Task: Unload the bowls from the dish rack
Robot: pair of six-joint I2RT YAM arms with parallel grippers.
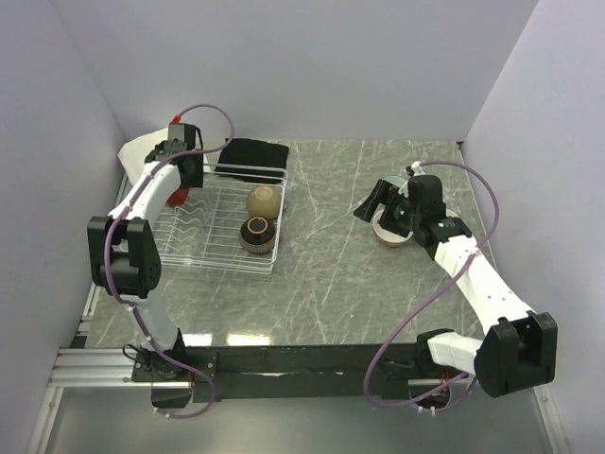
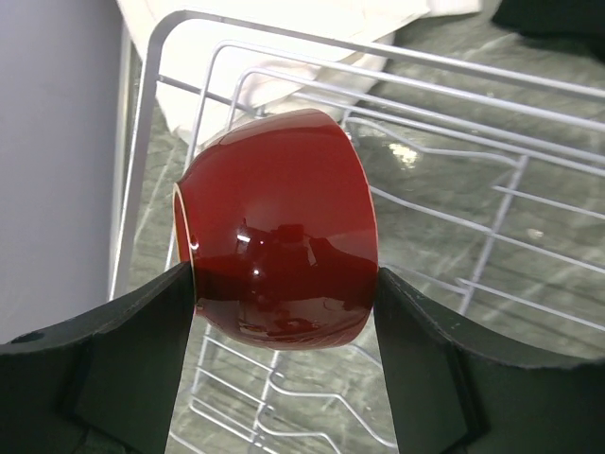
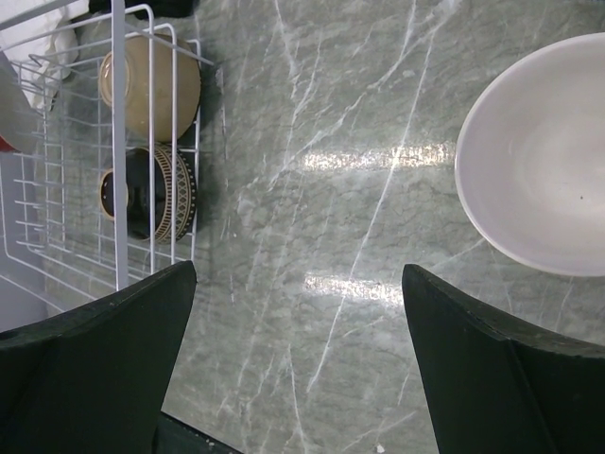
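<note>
my left gripper (image 2: pixel 284 288) is clamped on the glossy dark red round ceramic bowl (image 2: pixel 279 227). its two black fingers (image 2: pixel 142 350) press against opposite sides of it. the red bowl is tipped on its side, with the pale edge of its rim turned to the left of the wrist view. it hangs over the wires of the rectangular white wire dish rack (image 1: pixel 203 222), in the rack's far left corner. i cannot tell whether it is touching the wires.

two more bowls are in the rack's right end, just beside each other. the tan-brown round ceramic bowl (image 1: pixel 264 200) is farther from me. the dark brown patterned bowl with a black inside (image 1: pixel 256 234) is nearer.

my right gripper (image 3: pixel 298 274) hovers over the grey-green marbled tabletop (image 1: pixel 331 265) with its jaws spread wide, holding nothing. the pale beige round ceramic bowl (image 3: pixel 544 161) sits upright on the table, well apart from the rack. it is off to the side of the right gripper, not between the jaws.

a folded black cloth (image 1: pixel 250 156) lies against the rack's far edge. a white cloth (image 1: pixel 140 149) lies by the rack's far left corner.
</note>
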